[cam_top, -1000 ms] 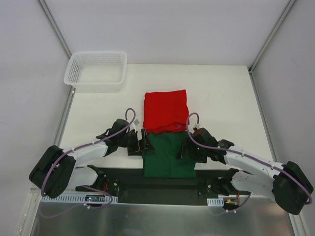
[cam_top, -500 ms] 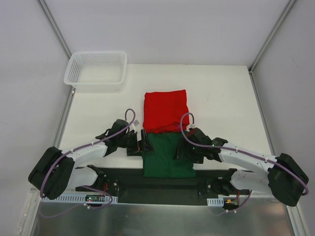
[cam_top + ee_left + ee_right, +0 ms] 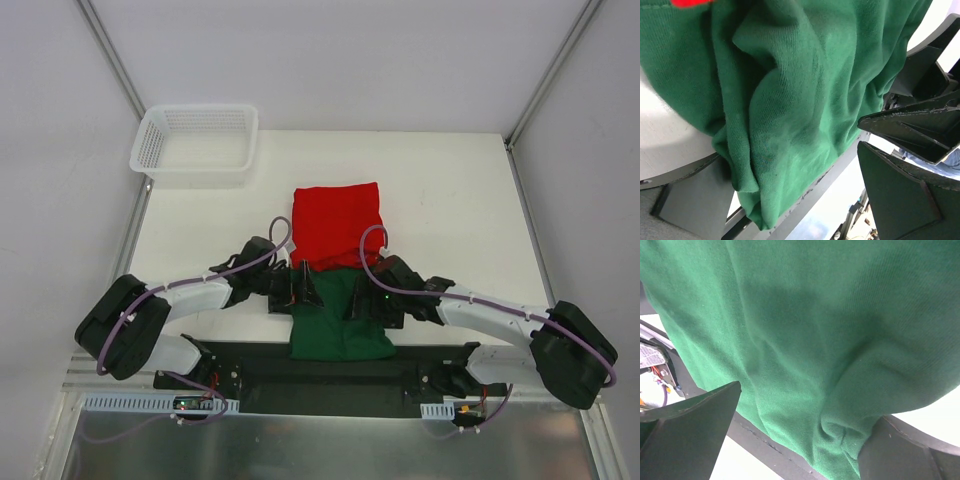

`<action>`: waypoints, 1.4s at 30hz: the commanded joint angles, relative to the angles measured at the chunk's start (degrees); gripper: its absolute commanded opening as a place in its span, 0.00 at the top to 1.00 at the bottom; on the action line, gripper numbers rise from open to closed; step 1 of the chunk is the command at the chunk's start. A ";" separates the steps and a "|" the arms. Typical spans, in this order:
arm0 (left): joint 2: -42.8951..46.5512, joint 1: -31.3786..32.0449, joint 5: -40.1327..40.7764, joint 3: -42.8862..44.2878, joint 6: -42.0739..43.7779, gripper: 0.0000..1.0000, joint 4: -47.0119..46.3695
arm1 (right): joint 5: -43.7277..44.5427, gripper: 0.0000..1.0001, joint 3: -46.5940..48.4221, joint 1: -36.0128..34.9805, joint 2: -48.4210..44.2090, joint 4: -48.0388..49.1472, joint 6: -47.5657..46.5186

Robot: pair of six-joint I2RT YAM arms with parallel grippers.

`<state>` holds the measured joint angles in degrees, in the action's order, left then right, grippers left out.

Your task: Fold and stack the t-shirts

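Observation:
The red t-shirt [image 3: 336, 225] lies folded at the table's middle. Its near edge overlaps the far edge of the green t-shirt [image 3: 340, 325], which lies bunched and reaches onto the black strip at the near edge. My left gripper [image 3: 300, 290] is at the green shirt's left side and my right gripper [image 3: 362, 303] at its right side. In the left wrist view the green cloth [image 3: 790, 90] fills the gap of the wide-open gripper [image 3: 790, 200], draped over the lower left finger [image 3: 690, 200]. In the right wrist view green cloth [image 3: 815, 315] lies between the spread fingers of the open gripper [image 3: 800, 440].
A white mesh basket [image 3: 195, 140] stands at the table's far left corner. A black mounting strip [image 3: 250, 365] runs along the near edge between the arm bases. White walls with metal posts enclose the table on three sides.
Both grippers have moved inward toward each other over the green shirt's sides. The green shirt is now narrower and more bunched. The red shirt has not moved.

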<state>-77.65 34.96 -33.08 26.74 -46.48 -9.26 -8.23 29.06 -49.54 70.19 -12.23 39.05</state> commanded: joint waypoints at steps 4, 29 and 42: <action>-1.54 0.81 2.14 -0.73 2.09 0.31 1.26 | 7.88 0.04 -6.56 0.14 3.72 -10.79 -1.43; -0.31 1.16 2.67 -0.73 2.27 1.00 2.75 | 11.39 0.99 -6.74 0.32 -1.01 -13.25 -1.43; 12.34 2.74 5.31 1.64 2.09 1.00 13.46 | 16.31 0.99 1.60 -3.45 -9.90 -24.94 -1.87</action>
<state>-69.52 37.87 -30.63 26.50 -45.58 -2.79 1.37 27.20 -51.66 61.89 -22.81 39.57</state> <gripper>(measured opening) 0.052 0.080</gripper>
